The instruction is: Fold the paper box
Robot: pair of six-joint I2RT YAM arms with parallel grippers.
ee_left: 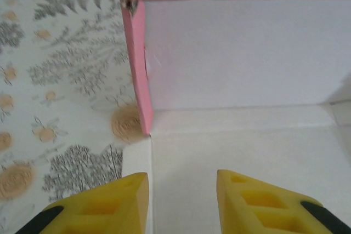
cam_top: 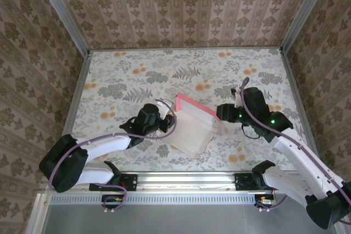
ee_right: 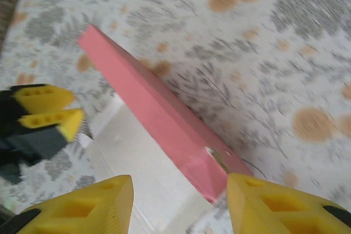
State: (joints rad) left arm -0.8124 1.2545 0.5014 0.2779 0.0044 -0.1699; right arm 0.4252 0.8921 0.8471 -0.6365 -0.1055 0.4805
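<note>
Pink-outside, pale-inside cardboard: the paper box [cam_top: 192,130] sits half-formed about mid-table, somewhat nearer the near edge, turned so one corner points at the arm bases. The long wall [ee_right: 153,108] on its far side stands upright, and a short end wall [ee_left: 137,64] is raised at its left end. The floor panel [ee_left: 247,146] lies flat and the near side isn't up yet.

Left gripper [cam_top: 164,118] is at the box's left edge, just by the foot of the short end wall. Its jaws are apart with the tips low over the floor panel and nothing between them. My read is that it's there to pin the floor or work that left corner.

Right gripper [cam_top: 222,114] is at the long wall's right-hand corner. Its jaws are wide and above the pink corner, not yet down around it. It looks staged to clamp the corner and keep it square.

For room, the table [cam_top: 137,75] is bare toward the far edge and both side edges. The tight spot is across the box, where the two grippers face each other. Thin walls could buckle if squeezed off-square.
</note>
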